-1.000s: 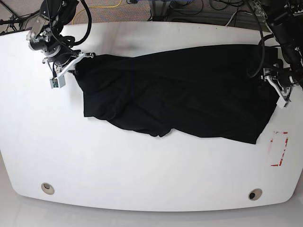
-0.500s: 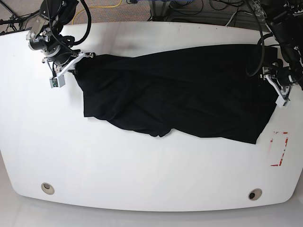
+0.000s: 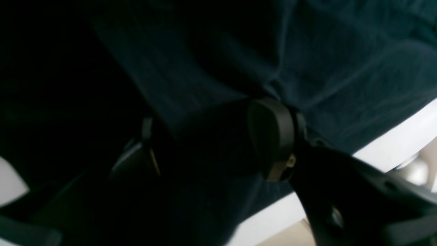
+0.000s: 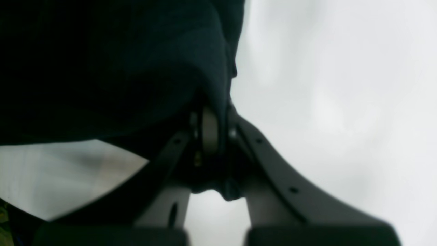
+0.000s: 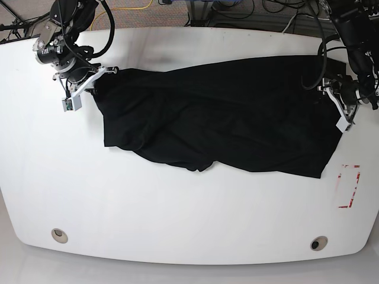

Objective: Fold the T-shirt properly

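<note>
Nearest in the base view: two small round holes near the front edge of the white, round-cornered table, one at the left, one at the right. Just behind the right hole, a red and white rectangular marking flat on the tabletop.

Across the middle: the large plain black T-shirt of soft matte cloth, spread wide and rumpled, with creases running lengthwise and a loose fold sagging at its near edge. Stretched from the table's far left toward its right edge, held up off the surface along its far side and hanging down toward the table.

At the shirt's far left corner: the right gripper of the black arm with white fingers, jaws pressed together on the cloth. Seen close in the right wrist view, a bunched edge of fabric nipped between the two pads, white tabletop on either side.

At the shirt's right end: the left gripper, jaws partly spread with a thick wad of dark cloth between them. In the left wrist view, one rounded black pad against the fabric, the other finger mostly lost in shadow; cloth filling the gap and draping beyond, white table edge at the lower right.

Farthest back: black cables and one yellow cable on the floor behind the table.
</note>
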Controlling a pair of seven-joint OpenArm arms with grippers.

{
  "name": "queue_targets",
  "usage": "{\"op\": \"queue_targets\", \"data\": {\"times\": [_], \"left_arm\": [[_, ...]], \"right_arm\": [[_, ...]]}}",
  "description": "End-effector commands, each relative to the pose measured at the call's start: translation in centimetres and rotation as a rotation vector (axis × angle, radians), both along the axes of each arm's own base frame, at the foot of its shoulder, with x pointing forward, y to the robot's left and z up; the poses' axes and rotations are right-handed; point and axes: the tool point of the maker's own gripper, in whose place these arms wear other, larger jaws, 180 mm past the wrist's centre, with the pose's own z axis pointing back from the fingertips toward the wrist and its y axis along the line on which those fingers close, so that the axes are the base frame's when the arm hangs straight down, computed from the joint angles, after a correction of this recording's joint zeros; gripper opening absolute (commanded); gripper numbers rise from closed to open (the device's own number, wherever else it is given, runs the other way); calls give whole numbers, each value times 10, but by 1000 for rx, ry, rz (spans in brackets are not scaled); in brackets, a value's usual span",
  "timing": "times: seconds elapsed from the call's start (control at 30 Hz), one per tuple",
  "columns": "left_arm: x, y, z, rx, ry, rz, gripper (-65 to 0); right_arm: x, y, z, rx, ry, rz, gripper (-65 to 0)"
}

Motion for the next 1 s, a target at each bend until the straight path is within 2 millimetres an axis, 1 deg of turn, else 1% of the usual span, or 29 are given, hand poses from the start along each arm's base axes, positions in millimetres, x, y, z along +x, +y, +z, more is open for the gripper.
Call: {"op": "queue_targets", "data": {"times": [0.0, 0.2, 0.27, 0.43, 0.63, 0.83, 0.97], "left_arm": [[14, -2, 27, 23, -101, -34, -306], [15, -6, 41, 59, -144, -68, -306], [15, -6, 41, 64, -147, -68, -306], [11, -4, 38, 66, -133, -66, -306], [12, -6, 38, 67, -134, -71, -306], [13, -7, 38, 63, -134, -70, -306], [11, -4, 34, 89, -118, -69, -306]], "right_arm": [[7, -2, 10, -6, -44, -1, -650], [9, -3, 11, -7, -49, -2, -650], [10, -3, 12, -7, -51, -2, -650], [7, -3, 10, -8, -44, 1, -650], [9, -2, 11, -7, -51, 1, -650], [8, 3, 9, 8, -48, -5, -650], [9, 3, 10, 8, -51, -5, -650]]}}
